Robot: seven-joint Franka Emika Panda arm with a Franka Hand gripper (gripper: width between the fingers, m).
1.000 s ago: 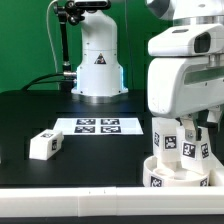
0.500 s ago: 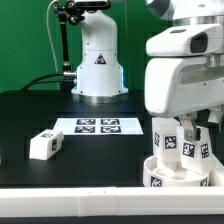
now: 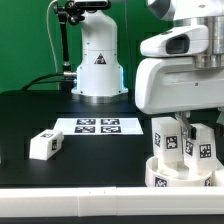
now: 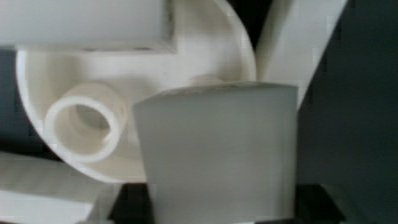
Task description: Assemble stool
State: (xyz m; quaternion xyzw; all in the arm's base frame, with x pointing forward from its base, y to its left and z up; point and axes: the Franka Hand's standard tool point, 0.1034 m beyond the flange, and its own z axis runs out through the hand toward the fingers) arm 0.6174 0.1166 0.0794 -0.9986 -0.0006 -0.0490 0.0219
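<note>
The Franka arm (image 3: 180, 70) fills the exterior view's right, its gripper (image 3: 192, 128) low over the round stool seat (image 3: 172, 178) at the near edge of the black table (image 3: 20, 120). The marker board (image 3: 98, 126) lies mid-table. Two tagged legs (image 3: 165, 140) stand upright on the seat. In the wrist view the claw looks clenched on a grey-shadowed leg (image 4: 214, 140) — fingertips mostly hidden — beside the seat's round socket (image 4: 80, 120). A loose leg (image 3: 43, 143) lies well apart, toward the exterior view's left.
</note>
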